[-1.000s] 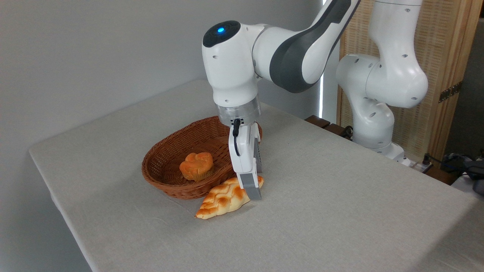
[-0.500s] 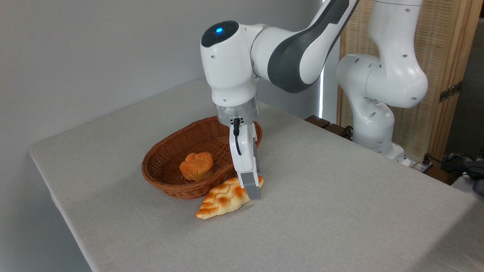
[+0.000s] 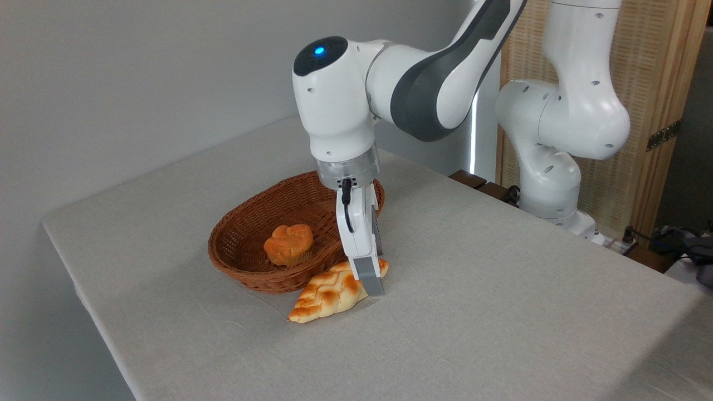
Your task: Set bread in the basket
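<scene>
The bread (image 3: pixel 328 292), a braided pale golden loaf, lies on the table just in front of the basket (image 3: pixel 245 273), its left tip pointing toward the near edge. My gripper (image 3: pixel 372 281) points down at the loaf's right end. The near grey finger (image 3: pixel 367 273) stands in front of the bread with its tip at table level. The other finger is partly hidden behind the hand, on the loaf's far side, so the gap between them shows only in part. The basket is oval, reddish-brown wicker, and holds a small orange bun (image 3: pixel 288 244).
The grey-clothed table (image 3: pixel 501 289) stretches to the right and front of the loaf. The arm's white base (image 3: pixel 551 167) stands at the table's far right edge, in front of a wooden screen (image 3: pixel 657 111).
The wrist has leaned slightly to the left and a little lower, while the fingertip has stayed at the loaf's right end. The bread has not visibly moved.
</scene>
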Available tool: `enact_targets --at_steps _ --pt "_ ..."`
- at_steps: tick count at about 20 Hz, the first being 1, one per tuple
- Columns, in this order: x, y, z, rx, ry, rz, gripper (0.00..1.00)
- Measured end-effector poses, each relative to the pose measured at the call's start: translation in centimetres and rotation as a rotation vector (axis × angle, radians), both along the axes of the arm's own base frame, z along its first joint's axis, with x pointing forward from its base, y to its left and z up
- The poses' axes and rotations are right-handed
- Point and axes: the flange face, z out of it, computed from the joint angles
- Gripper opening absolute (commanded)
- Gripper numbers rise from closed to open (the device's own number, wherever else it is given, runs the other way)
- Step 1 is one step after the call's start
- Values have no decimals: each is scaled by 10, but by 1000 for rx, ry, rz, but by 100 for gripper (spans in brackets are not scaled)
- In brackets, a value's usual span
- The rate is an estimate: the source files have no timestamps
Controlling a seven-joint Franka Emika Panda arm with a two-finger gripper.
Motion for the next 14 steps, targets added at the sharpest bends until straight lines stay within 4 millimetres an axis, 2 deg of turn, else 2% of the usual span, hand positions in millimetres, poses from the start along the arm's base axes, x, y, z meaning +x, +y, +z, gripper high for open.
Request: enact_targets --at_steps 1,2,4,5,7,8,10,14 --pt "1 -1 -2 0 2 -1 100" --pt "2 -1 -4 0 3 -2 96" --pt "3 -2 -6 0 -1 -3 60" --pt "4 -2 -6 0 -7 -3 46" --pt "5 -2 -7 0 -12 -2 24" --pt "5 -2 -7 0 -13 -2 17" --pt "5 -2 -7 0 -13 -2 10" --pt "5 -2 -6 0 -14 -2 9"
